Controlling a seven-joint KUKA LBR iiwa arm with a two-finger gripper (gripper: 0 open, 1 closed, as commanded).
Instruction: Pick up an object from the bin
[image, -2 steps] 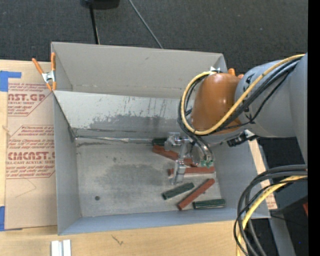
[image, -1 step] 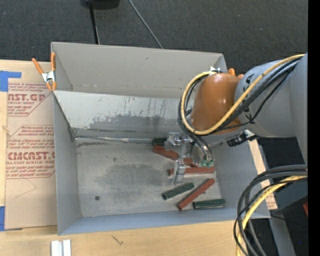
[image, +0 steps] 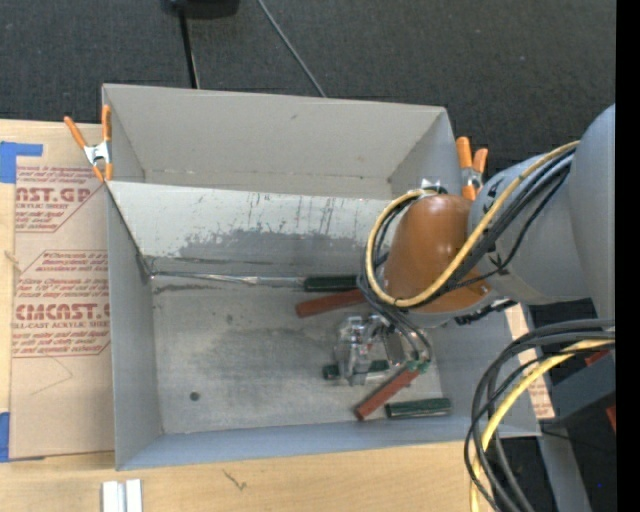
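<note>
While the jaws hang low over a small dark piece (image: 332, 372) beside a reddish-brown stick (image: 385, 397), near right of the grey metal bin (image: 230, 370), I cannot tell whether they are released or clenched. Judged step: grasping; the next move needs a firm close, then a lift.

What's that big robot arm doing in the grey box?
The robot arm reaches in from the right, and its gripper is down low in the grey bin, near the right side of the floor. A reddish-brown stick and a dark green stick lie right next to it. Two more sticks lie a bit farther back. I can't tell whether it has grabbed anything yet.
</note>
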